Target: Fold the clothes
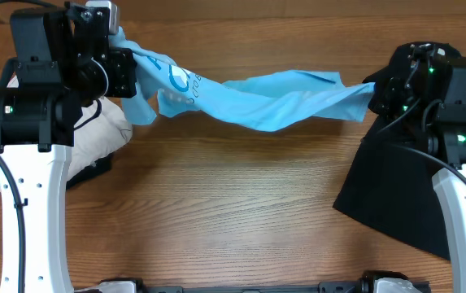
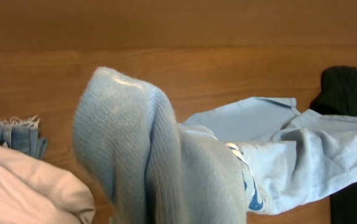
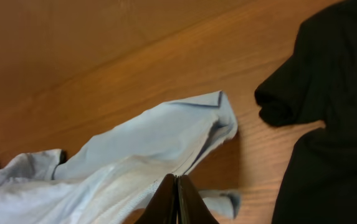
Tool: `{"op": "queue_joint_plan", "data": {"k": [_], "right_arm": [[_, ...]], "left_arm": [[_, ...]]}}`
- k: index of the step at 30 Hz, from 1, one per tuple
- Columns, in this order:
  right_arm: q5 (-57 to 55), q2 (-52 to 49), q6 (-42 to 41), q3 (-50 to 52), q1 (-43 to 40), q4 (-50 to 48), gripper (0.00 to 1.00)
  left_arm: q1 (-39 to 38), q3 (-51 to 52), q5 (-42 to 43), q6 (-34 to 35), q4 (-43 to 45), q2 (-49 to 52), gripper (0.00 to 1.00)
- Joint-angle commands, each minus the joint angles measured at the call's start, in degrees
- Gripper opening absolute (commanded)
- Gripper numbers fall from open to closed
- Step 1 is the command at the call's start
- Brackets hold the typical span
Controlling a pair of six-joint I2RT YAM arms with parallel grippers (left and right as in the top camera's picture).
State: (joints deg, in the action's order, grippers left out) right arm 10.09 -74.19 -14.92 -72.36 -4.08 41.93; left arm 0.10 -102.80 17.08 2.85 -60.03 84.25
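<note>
The left gripper (image 1: 125, 50) and right gripper (image 1: 374, 93) each clamp an end of the light blue T-shirt (image 1: 273, 96), slung twisted between them over the table (image 1: 233, 220). It needs untwisting and even tension before it is lowered (clear of the black T-shirt (image 1: 395, 195)).

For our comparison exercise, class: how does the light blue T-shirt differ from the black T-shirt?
The light blue T-shirt hangs stretched between the left claw and right claw; the black T-shirt lies on the table, held by neither. The light blue T-shirt shows printed lettering; the black T-shirt looks plain. Both are rumpled, and neither is folded yet.
</note>
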Motion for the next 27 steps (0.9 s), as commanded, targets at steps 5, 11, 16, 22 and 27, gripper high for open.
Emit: {"op": "queue_joint_plan", "data": {"k": [5, 11, 16, 22, 27], "right_arm": [[4.37, -3.19, -2.93, -0.57, -0.17, 10.67, 0.04], [4.37, -4.68, -4.70, -0.57, -0.17, 12.55, 0.04], [4.35, -9.25, -4.70, -0.57, -0.17, 15.04, 0.04], [6.80, -19.34, -6.40, -0.57, -0.17, 0.33, 0.04], [7.56, -26.47, -6.32, -0.57, -0.31, -11.13, 0.29]], "left_arm": [[0.24, -1.51, -1.11, -0.83, -4.28, -1.09, 0.05], [0.22, -0.70, -2.23, -1.53, -8.37, 3.02, 0.04], [-0.52, -0.70, -3.04, -1.25, -12.35, 9.73, 0.04], [-0.50, -0.70, -3.37, -1.40, -0.85, 21.49, 0.15], [-0.48, -0.70, -3.56, -1.86, 4.57, 30.32, 0.57]]}}
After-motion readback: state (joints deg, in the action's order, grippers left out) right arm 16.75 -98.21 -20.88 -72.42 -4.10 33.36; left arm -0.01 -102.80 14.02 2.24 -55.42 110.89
